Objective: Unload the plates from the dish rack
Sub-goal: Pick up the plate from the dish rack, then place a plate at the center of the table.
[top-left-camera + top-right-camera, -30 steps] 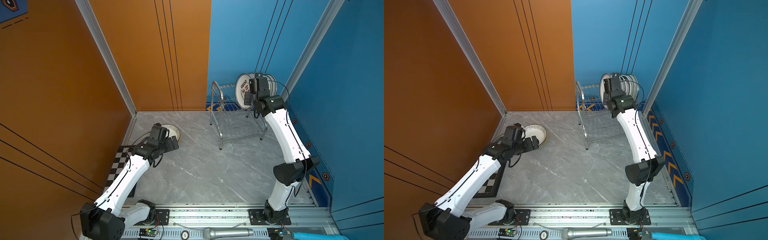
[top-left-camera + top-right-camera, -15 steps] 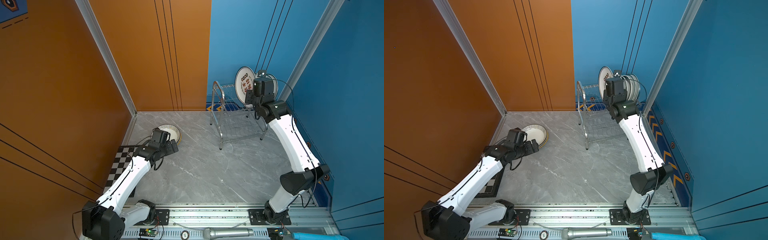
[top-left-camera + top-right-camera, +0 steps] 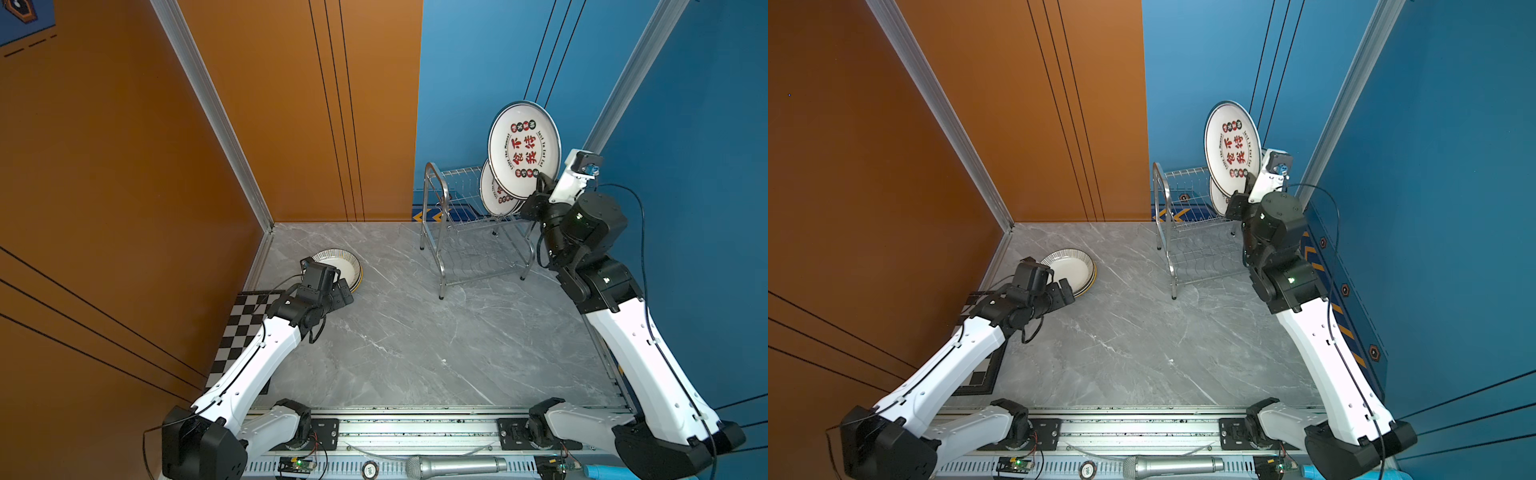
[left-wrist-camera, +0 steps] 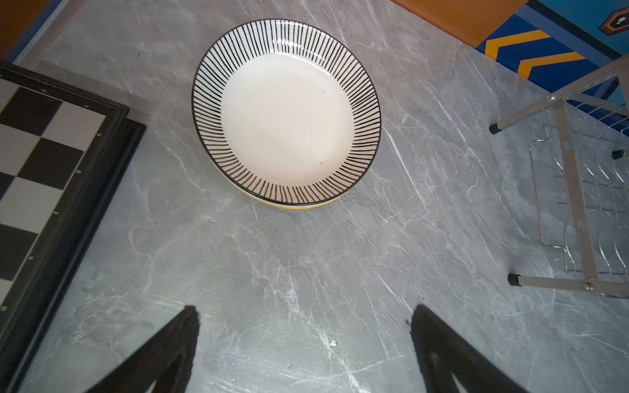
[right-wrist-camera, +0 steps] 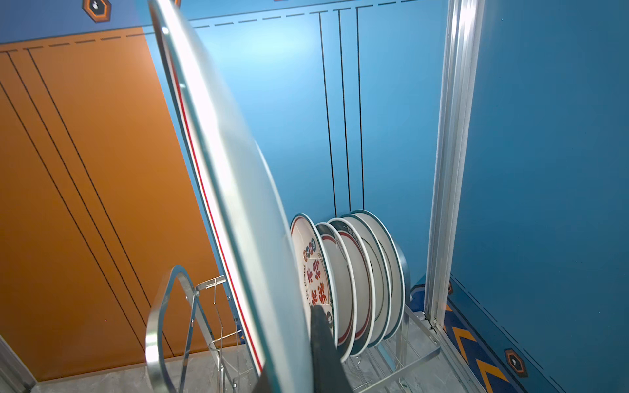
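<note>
Over the grey desk (image 3: 415,353), right gripper (image 3: 540,180) pinches a plate (image 3: 523,149) above the rack (image 3: 435,195), arm raised; left gripper (image 4: 305,309) gapes empty near the stack (image 4: 286,112).

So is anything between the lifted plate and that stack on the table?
Nothing on the tabletop between them. The lifted plate, in the right gripper, is above the dish rack; only the open left gripper sits beside the stack.

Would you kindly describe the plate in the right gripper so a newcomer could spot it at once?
Find the steel dish rack by the blue wall. Above it the right gripper pinches one plate by its rim. Unlike the plates slotted in the rack, it hangs raised in the air.
</note>
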